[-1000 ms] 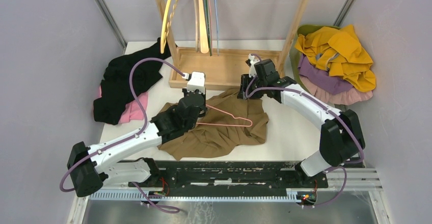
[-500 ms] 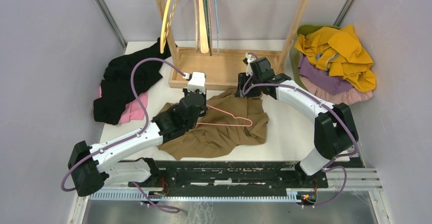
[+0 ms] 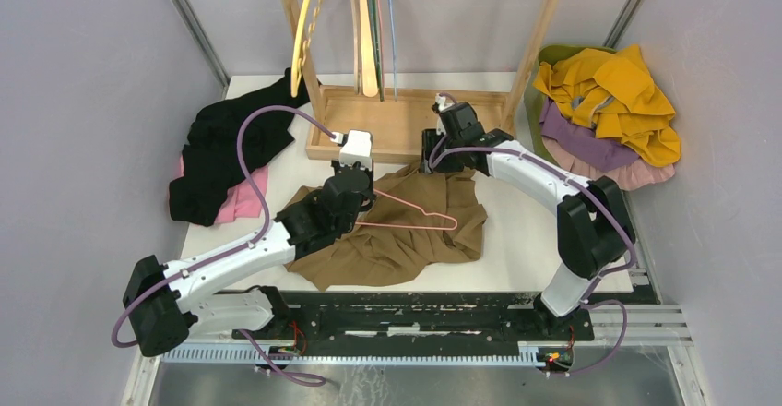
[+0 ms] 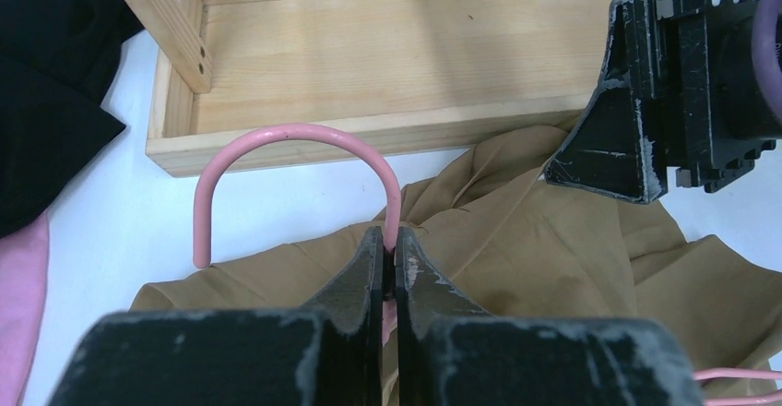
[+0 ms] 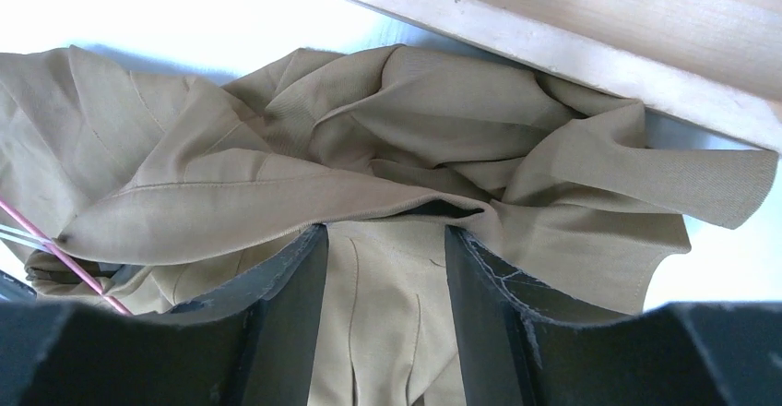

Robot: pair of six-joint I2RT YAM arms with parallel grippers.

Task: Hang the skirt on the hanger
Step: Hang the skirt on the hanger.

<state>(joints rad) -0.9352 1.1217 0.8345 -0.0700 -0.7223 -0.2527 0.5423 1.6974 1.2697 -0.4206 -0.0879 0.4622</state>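
The brown skirt lies crumpled on the white table in front of the wooden rack. A pink wire hanger is held up above it. My left gripper is shut on the hanger's neck, just below the curved hook, which points toward the rack base. My right gripper hovers low over the skirt's far edge, its jaws open. Skirt fabric lies between the fingers without being pinched. A short piece of the pink hanger shows at the left of the right wrist view.
The wooden rack base stands right behind the skirt, with several hangers hanging above it. Black and pink clothes are piled at the left. A yellow and purple pile sits at the back right.
My right gripper has shifted left along the rack base to the skirt's far edge, and its jaws have spread wider. The left arm and the hanger have not moved.
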